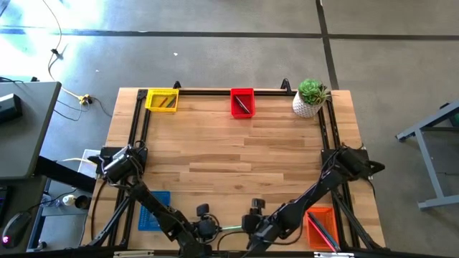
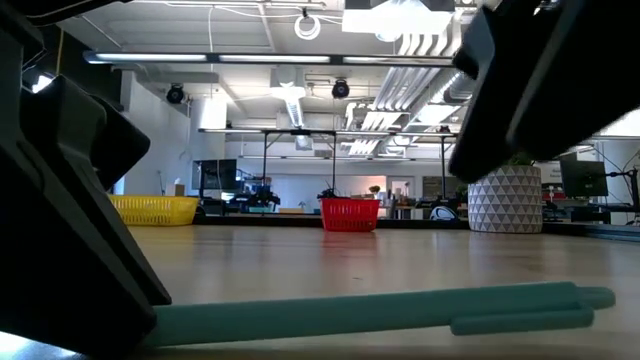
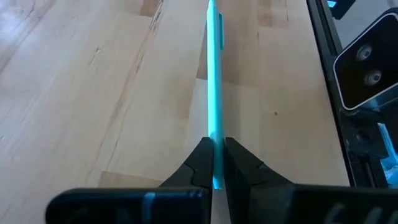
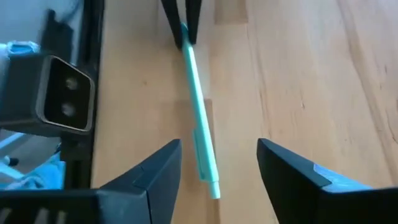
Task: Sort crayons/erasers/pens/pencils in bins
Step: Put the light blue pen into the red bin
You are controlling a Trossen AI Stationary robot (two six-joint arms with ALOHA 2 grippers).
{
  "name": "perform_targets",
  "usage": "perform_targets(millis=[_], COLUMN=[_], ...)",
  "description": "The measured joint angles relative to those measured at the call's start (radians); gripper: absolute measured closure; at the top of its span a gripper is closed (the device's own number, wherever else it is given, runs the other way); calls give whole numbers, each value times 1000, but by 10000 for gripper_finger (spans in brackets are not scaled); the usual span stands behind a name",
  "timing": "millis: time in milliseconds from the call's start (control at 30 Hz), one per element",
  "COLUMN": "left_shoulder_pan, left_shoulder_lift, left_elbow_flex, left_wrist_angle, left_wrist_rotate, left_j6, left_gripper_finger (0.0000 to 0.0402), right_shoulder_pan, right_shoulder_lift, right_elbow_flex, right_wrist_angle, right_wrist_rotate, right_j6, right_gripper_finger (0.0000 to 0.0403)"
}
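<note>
Pen handover at the near counter point(image 1: 237, 154) edge.
My left gripper point(image 3: 214, 163) clamps the teal pen point(image 3: 214, 93) by one end; my right gripper point(image 4: 219, 163) gapes around its other, freeing it.

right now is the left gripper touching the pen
Touching. The left wrist view shows the left gripper shut on the teal pen, both fingers pressed against its end.

right gripper point(image 4: 219, 163) jaws wide | teal pen point(image 4: 199, 118) off table point(image 4: 298, 74) — far end pinched by left gripper point(image 4: 185, 28)
</note>
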Motion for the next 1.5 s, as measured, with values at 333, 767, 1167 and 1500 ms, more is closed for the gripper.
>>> perform_targets(millis=[333, 767, 1167, 1500], left_shoulder_pan=[10, 18, 31, 43], left_shoulder_lift=[-10, -13, -15, -40], left_elbow_flex=[-2, -1, 0, 2], left_wrist_angle=[3, 74, 87, 73], left_wrist_rotate=[-26, -64, -70, -22], left_j6=[-6, 16, 19, 40], left_gripper_finger=[401, 401, 401, 346], right_shoulder_pan=[-28, -48, -50, -51], right_shoulder_lift=[47, 48, 48, 48], right_elbow_flex=[-6, -7, -7, -8], right_wrist_angle=[5, -25, -23, -17], right_wrist_rotate=[-85, -84, -129, -136], right_j6=[-44, -93, -125, -127], right_gripper_finger=[198, 225, 367, 379])
